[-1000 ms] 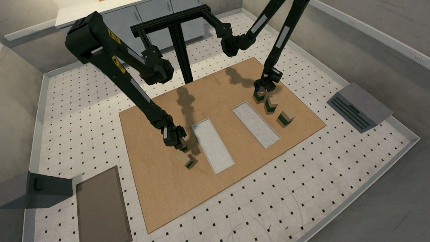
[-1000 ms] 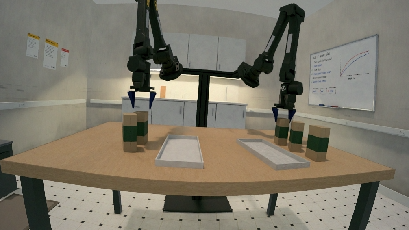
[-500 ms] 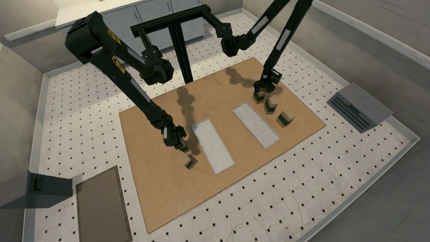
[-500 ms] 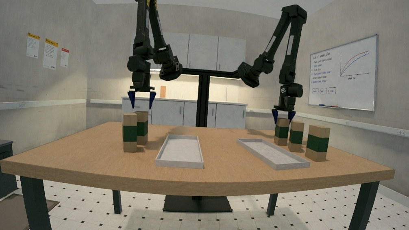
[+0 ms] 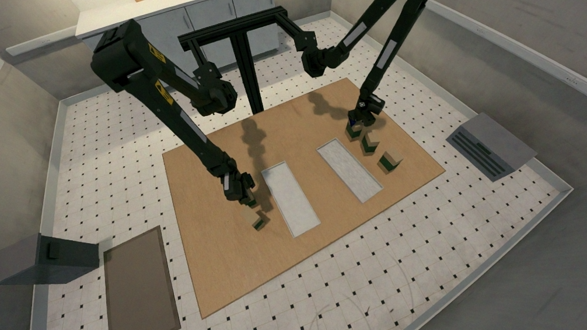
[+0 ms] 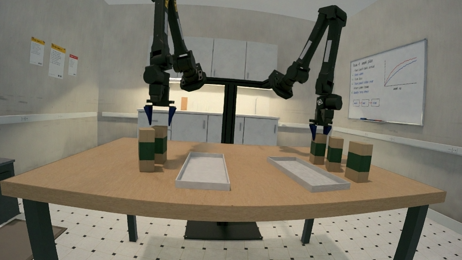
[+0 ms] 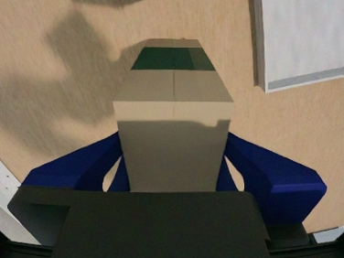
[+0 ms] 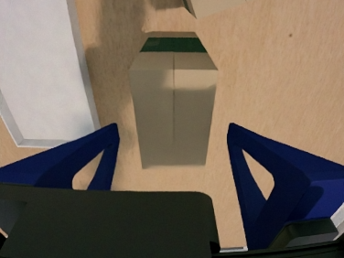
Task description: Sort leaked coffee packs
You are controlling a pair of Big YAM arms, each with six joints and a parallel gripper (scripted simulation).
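Wooden bench (image 5: 221,262) (image 6: 226,211) (image 7: 284,137) (image 8: 284,82): five packs (image 5: 388,162) (image 6: 358,161) (image 8: 174,114), two trays (image 5: 291,200) (image 6: 202,171) (image 7: 302,41) (image 8: 41,69); left tool (image 5: 355,122) (image 6: 319,136) (image 7: 174,134) gripping one pack (image 5: 353,132) (image 6: 318,148) (image 7: 174,155), right tool (image 5: 245,195) (image 6: 160,124) (image 8: 173,124) open.

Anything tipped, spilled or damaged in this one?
Nothing stands out. All five coffee packs stand upright, and no spill is visible. Both trays look undamaged. Softness can't be judged by sight here.

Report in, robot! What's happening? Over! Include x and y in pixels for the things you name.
Left tool (image 5: 355,123) (image 6: 319,135) (image 7: 174,136) shut on standing pack (image 5: 353,132) (image 6: 318,148) (image 7: 174,157). Right tool (image 5: 247,192) (image 6: 160,124) (image 8: 174,125) open above rear pack (image 5: 250,202) (image 6: 160,145) (image 8: 174,110). Neighbour pack (image 5: 369,143) (image 6: 334,155) close beside left's.
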